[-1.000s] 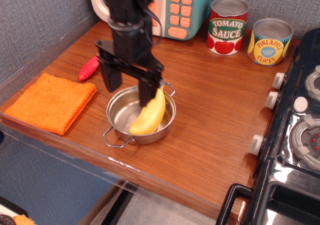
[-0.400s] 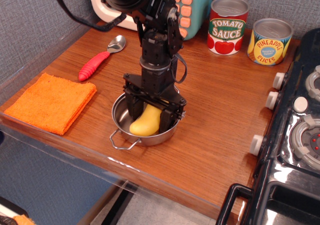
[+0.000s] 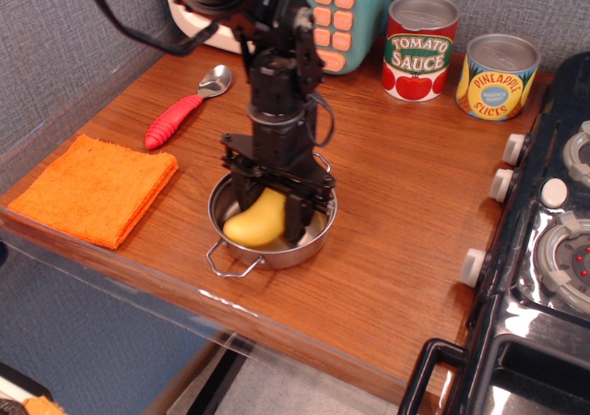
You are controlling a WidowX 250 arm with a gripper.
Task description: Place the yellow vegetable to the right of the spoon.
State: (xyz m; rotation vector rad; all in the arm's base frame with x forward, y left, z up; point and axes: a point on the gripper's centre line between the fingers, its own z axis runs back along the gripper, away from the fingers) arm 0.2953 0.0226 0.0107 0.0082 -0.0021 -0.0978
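Straddling the yellow vegetable [image 3: 254, 224] in the steel pan [image 3: 313, 241] near the front edge, the gripper [image 3: 268, 217] looks part-open; close squarely before lifting toward the spoon [image 3: 185, 108].

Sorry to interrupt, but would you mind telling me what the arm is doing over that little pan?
The black gripper is down inside the small metal pan, its fingers either side of the yellow vegetable, which lies in the pan. Whether the fingers are clamped on it cannot be told from this view. The red-handled spoon lies on the wooden counter to the back left, so the vegetable has yet to be taken out and set to the spoon's right.
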